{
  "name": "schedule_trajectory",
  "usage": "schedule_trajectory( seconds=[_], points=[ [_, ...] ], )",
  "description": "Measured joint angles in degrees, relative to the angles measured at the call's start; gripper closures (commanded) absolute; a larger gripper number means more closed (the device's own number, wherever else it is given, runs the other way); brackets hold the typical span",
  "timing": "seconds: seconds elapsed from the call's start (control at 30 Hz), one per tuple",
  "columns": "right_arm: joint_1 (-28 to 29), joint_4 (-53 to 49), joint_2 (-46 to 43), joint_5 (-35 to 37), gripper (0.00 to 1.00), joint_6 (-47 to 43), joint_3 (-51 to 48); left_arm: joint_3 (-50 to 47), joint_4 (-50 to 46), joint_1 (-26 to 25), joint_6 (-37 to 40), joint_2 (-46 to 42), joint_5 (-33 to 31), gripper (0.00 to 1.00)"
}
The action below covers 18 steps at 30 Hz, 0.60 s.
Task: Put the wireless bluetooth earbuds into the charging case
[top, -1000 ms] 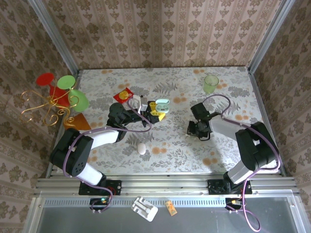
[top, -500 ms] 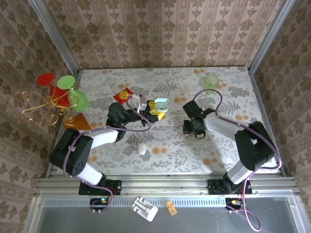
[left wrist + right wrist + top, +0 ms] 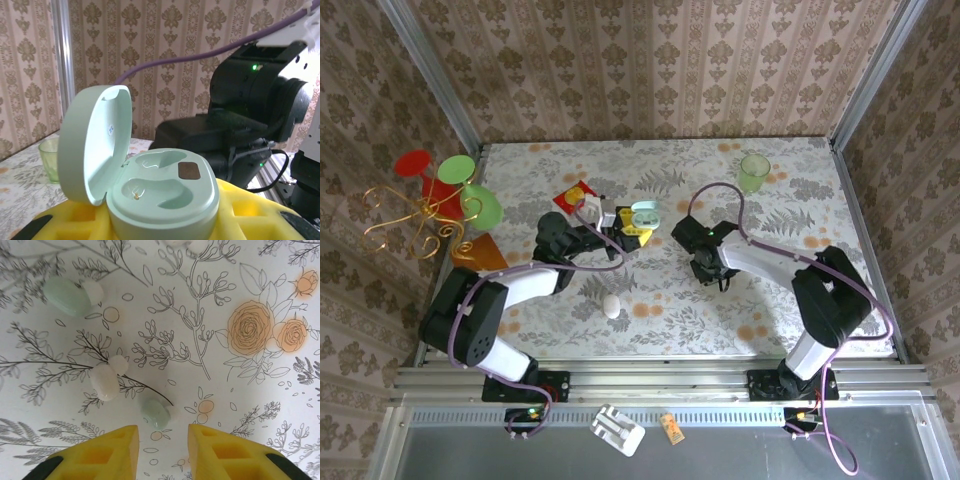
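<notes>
Charging case (image 3: 162, 192): pale green, with the lid hinged open and standing upright on its 9 o'clock side in the left wrist view. Two moulded wells show, with a small gold contact in the nearer one and a brown patch beside them. The case sits between the yellow pads (image 3: 250, 212) of the left gripper (image 3: 160, 222), which press both flanks, so the pincer is clamped on it. In the top view the case (image 3: 647, 213) lies just toward 12 o'clock of the table's centre, at the left gripper's (image 3: 625, 225) tip.

Earbuds lie loose on the floral table (image 3: 250, 405). In the right wrist view the white earbud (image 3: 106, 381) is at 10 o'clock of the finger gap. The green-bodied earbud (image 3: 70, 296), white-tipped, is farther out at 11 o'clock. A small pale green piece (image 3: 156, 413) lies just beyond the gap at 12 o'clock, touching neither finger.

Right gripper (image 3: 163, 440): fingers parted, gripping nothing. In the top view it (image 3: 708, 268) sits at 4 o'clock of the case.

Farther out are a green cup (image 3: 754, 172) at 2 o'clock and a white egg (image 3: 611, 306) at 7 o'clock.
</notes>
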Motion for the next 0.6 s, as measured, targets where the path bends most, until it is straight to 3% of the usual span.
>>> schedule_trajectory(
  seconds=[0.6],
  points=[
    [2.5, -4.4, 9.3, 4.6, 0.72, -3.3, 3.5, -0.3, 0.0, 1.0, 0.0, -1.8, -1.0, 0.89]
  ],
)
